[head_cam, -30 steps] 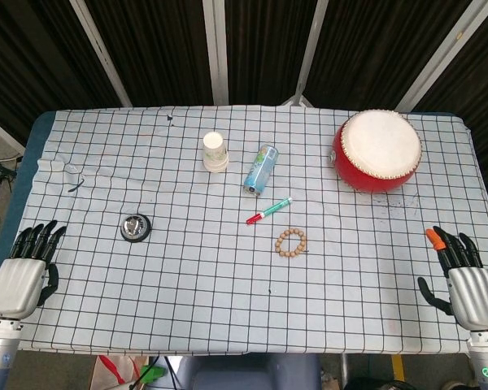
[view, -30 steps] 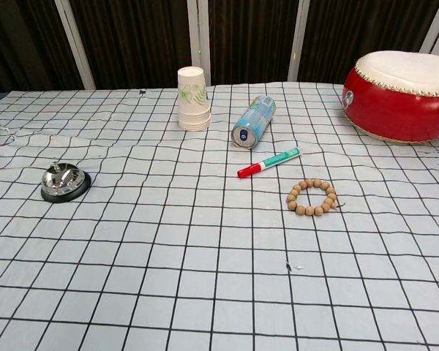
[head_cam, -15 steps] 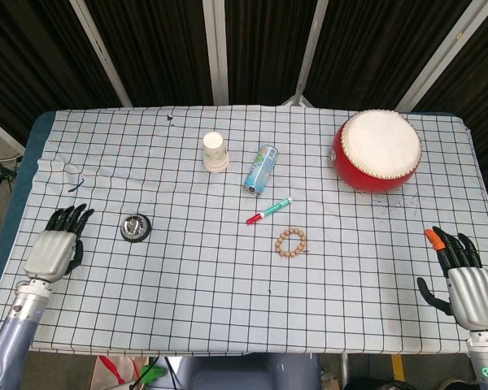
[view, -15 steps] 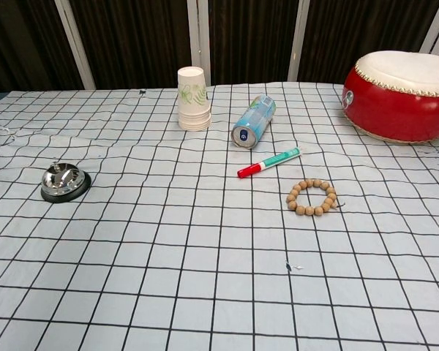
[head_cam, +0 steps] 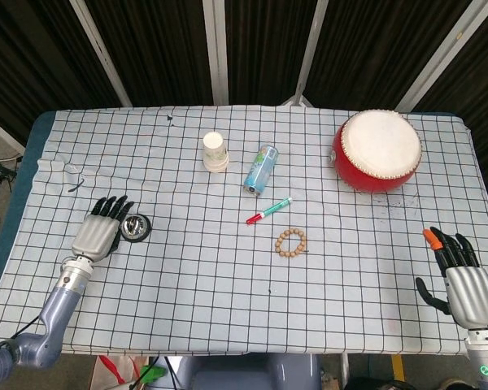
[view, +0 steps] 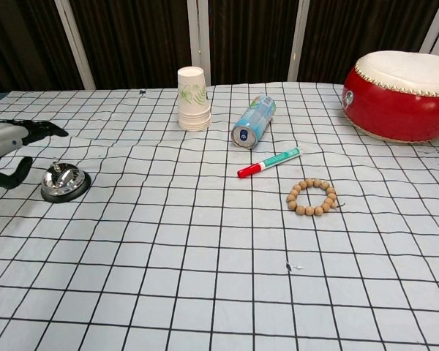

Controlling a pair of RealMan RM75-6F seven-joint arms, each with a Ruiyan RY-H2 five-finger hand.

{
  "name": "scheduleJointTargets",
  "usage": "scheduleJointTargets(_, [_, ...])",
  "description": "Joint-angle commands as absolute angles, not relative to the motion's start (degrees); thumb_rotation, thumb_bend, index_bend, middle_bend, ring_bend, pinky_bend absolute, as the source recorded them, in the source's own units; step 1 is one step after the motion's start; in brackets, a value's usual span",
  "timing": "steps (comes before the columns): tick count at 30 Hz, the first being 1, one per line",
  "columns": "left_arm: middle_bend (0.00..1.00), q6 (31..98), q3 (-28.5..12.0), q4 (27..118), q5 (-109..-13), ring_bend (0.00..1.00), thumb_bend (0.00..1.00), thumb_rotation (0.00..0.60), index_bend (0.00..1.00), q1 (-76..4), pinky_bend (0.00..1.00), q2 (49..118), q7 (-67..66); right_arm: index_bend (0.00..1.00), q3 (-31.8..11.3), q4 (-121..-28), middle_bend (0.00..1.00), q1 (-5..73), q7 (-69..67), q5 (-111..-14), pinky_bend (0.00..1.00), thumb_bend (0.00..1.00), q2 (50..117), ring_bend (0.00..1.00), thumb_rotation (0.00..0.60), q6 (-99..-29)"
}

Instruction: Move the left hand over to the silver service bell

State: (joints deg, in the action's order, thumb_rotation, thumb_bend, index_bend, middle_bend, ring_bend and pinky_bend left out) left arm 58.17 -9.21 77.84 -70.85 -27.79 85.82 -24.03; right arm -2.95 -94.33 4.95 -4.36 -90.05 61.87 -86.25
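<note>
Now the left robot hand sits at the lower left of the head view, palm down with its fingers stretched out and slightly spread, holding nothing. Its dark fingertips lie just beside the silver service bell, which stands on its black base left of centre on the worktop. From the chest view the same hand enters at the left edge, raised a little above the cloth, its thumb curling down next to the bell (whether it actually touches is hard to tell). The right robot hand rests at the lower right of the head view, fingers extended and apart, empty, one fingertip orange. It is well apart from the wooden bead bracelet.
</note>
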Motion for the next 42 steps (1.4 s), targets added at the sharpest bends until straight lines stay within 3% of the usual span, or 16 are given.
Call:
scheduleJointTargets(1, [0.0,56.31,-9.09,75.39,-68.73,0.0,1.0,0.6,0.0,-29.28,0.0,88.13,-26.22,0.05,-2.94,-94.33,0.08,4.94,-4.6,-90.09,0.04,0.4,61.82,0.12,0.6,-86.29])
scheduleJointTargets(26, [0.0,51.75,-6.12,60.92,-67.75,0.0,1.0,0.6,0.0,-33.04,0.0,97.71,-23.26,0.05,-2.91,-94.39,0.08,5.09,-3.95,-90.06,0.04,0.4,62.11,0.12,0.6,-86.1])
scheduleJointTargets(29, [0.0,55.4,-6.98,64.47,-69.18,0.0,1.0,0.6,0.0,-32.85,0.0,95.6,-23.69,0.05,-2.88,-94.45,0.08,5.07,-3.95,-90.23,0.04,0.4,62.09,0.12,0.6,-86.22])
scheduleJointTargets(36, [0.0,71.05,-9.33,86.39,-75.46,0.0,1.0,0.6,0.0,-28.99,0.0,83.01,-27.1,0.05,-2.74,-94.57,0.08,4.96,-4.29,-90.73,0.04,0.4,61.91,0.12,0.6,-86.62])
scheduleJointTargets(42, [0.0,81.51,-6.13,101.12,-78.82,0.0,1.0,0.6,0.0,-21.28,0.0,72.55,-29.84,0.05,-2.66,-94.73,0.08,4.7,-5.27,-91.4,0.04,0.4,61.57,0.12,0.6,-87.47])
